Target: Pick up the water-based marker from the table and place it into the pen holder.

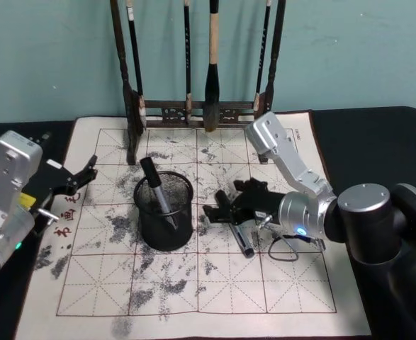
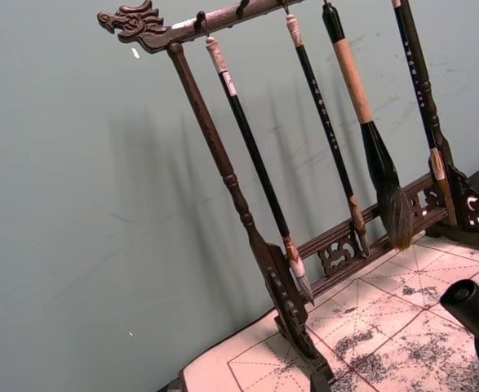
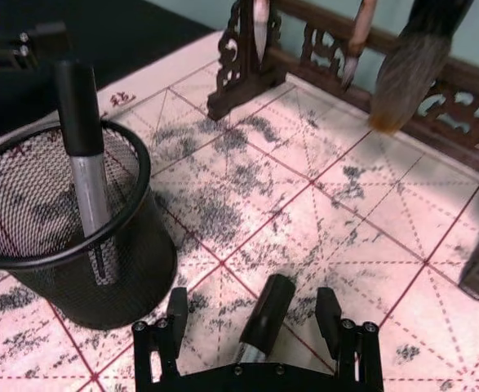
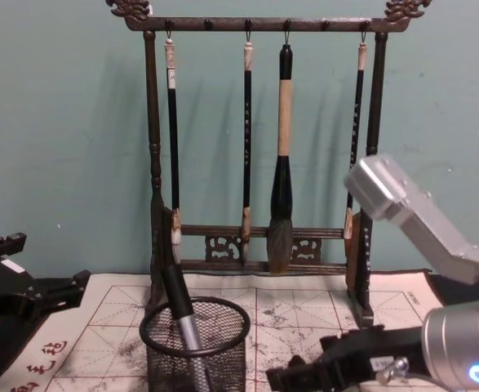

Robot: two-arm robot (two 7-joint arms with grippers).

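- Marker [image 1: 243, 242]: it lies flat on the gridded mat [image 1: 193, 297], just right of centre in the head view. It is near the pen holder [image 1: 164, 219], on the holder's right side and not touching it.
- Handling, as a judgement: it looks like a light, stiff plastic stick with a smooth round barrel. It could roll or slip if pinched off-centre. A hold square across the barrel, just behind the black cap, looks soundest.
- Right gripper [image 1: 220, 205]: it sits low over the mat at the centre of the head view. Its fingers [image 3: 178, 314] are spread apart and hold nothing.
- Marker and fingers: in the right wrist view the marker lies between the two fingers, with its black cap pointing away from the gripper. A gap shows on each side, so neither finger touches it. Judged from this, the grasp is lined up but not yet made.
- The pen holder stands upright on the mat, left of centre in the head view. A second marker [image 1: 156, 190] already leans inside it, cap up, with open space beside it.
- Left gripper [image 1: 80, 177]: it is parked at the left edge of the head view, over the mat's border. Its fingers are apart and empty, well away from the marker.
- Likely risk: the marker must be lifted clear of the holder's thick rim and dropped in beside the leaning one.
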